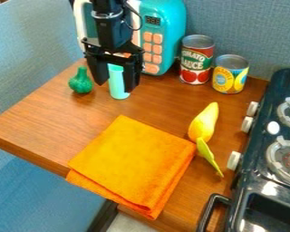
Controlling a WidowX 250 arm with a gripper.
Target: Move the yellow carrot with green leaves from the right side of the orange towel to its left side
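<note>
Pincer [116,87] partly hides a mint-green cylinder [116,83] behind it.

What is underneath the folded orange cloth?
The orange cloth lies on the brown wooden table, whose surface shows beside it. What is directly beneath the folds is covered, so whether anything else is tucked there cannot be told.

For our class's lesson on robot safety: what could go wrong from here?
The gripper hangs open higher than the mint cylinder; a careless move down might topple it. The green toy stands close by and might be knocked. The orange cloth overhangs the edge of the table, so a snag could pull it off.
</note>
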